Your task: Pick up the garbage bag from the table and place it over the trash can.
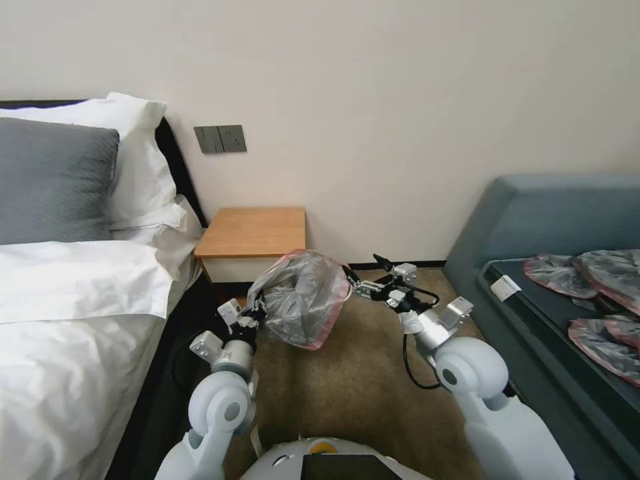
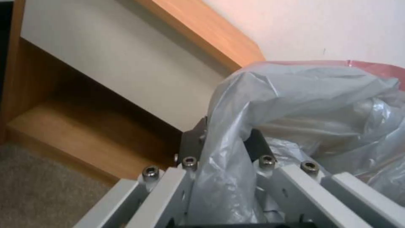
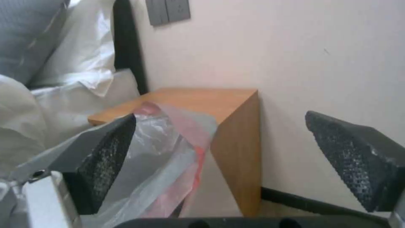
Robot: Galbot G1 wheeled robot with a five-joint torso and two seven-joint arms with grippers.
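End effectors: left end effector [image 1: 248,319] clamps the garbage bag [image 1: 301,303], right end effector [image 1: 357,285] gapes wide beside its rim, clear of the counter [image 1: 253,231]; regrasping the rim seems next.

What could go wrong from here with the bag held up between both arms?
The right gripper has its jaws wide apart, and the garbage bag only lies against one finger, so that side may slip off. The left gripper pinches a bunched fold of thin plastic, which could tear or pull free if stretched. The bag hangs near the table and might snag.
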